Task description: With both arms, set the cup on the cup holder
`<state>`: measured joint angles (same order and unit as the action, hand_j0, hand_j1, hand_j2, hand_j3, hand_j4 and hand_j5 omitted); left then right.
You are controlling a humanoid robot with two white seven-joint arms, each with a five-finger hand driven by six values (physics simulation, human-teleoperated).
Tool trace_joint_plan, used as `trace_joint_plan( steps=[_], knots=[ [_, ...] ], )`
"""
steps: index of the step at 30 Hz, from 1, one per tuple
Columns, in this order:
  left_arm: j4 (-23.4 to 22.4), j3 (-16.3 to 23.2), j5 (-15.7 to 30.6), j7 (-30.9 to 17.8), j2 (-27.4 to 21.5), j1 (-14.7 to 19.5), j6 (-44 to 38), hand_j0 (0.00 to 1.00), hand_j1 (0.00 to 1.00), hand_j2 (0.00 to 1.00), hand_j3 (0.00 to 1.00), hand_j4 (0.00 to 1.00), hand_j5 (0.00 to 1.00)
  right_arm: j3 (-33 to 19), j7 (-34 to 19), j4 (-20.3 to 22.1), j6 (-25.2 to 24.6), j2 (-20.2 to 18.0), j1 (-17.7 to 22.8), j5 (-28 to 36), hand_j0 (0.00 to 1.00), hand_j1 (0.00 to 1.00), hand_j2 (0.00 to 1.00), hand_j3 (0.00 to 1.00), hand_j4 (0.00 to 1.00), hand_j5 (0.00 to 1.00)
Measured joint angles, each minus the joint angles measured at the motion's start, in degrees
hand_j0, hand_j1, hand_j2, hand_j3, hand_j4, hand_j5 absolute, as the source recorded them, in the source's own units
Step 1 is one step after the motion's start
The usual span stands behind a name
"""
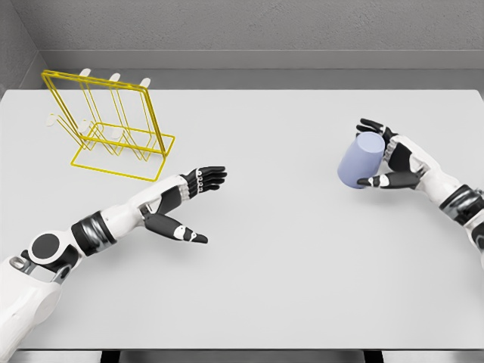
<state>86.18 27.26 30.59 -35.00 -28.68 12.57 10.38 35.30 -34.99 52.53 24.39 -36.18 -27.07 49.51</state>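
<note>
Fingers of the right hand [387, 160] wrap around the blue cup [358, 160] at the right. The left hand [189, 200] is spread wide, near the yellow cup holder [113, 125] far left.

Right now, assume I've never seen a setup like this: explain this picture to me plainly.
This is a simulator's render, seen from a camera on a humanoid robot's head, looking down at a pale table. The two white arms coming in from the bottom left corner and the right edge are the robot's own, each ending in a five-finger hand. The right hand is wrapped around a pale blue cup, which is tilted. The left hand is open and holds nothing, fingers stretched out above the table. At the far left stands a yellow wire cup holder with white-tipped pegs; nothing hangs on it yet. Behind the table is a grey wall.
</note>
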Motion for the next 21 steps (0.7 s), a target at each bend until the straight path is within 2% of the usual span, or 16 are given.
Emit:
trace_joint_plan(
  steps=[2, 3, 21],
  knots=[
    [-0.09, 0.00, 0.03, 0.00, 0.01, 0.00, 0.00, 1.00, 1.00, 1.00, 1.00, 1.00, 1.00, 0.00, 0.00, -0.54, -0.02, 0.21, -0.35, -0.20, 0.68, 0.68, 0.68, 0.68, 0.68, 0.68],
    [-0.11, 0.00, 0.04, 0.00, 0.02, 0.00, 0.00, 1.00, 1.00, 1.00, 1.00, 1.00, 1.00, -0.01, 0.00, -0.85, -0.02, 0.38, -0.35, -0.27, 0.64, 0.64, 0.64, 0.64, 0.64, 0.64],
    [-0.27, 0.00, 0.22, 0.00, -0.11, 0.00, 0.00, 1.00, 1.00, 1.00, 1.00, 1.00, 1.00, -0.20, -0.03, -0.64, 0.80, 0.46, -3.16, -0.48, 0.61, 0.61, 0.61, 0.61, 0.61, 0.61]
  ],
)
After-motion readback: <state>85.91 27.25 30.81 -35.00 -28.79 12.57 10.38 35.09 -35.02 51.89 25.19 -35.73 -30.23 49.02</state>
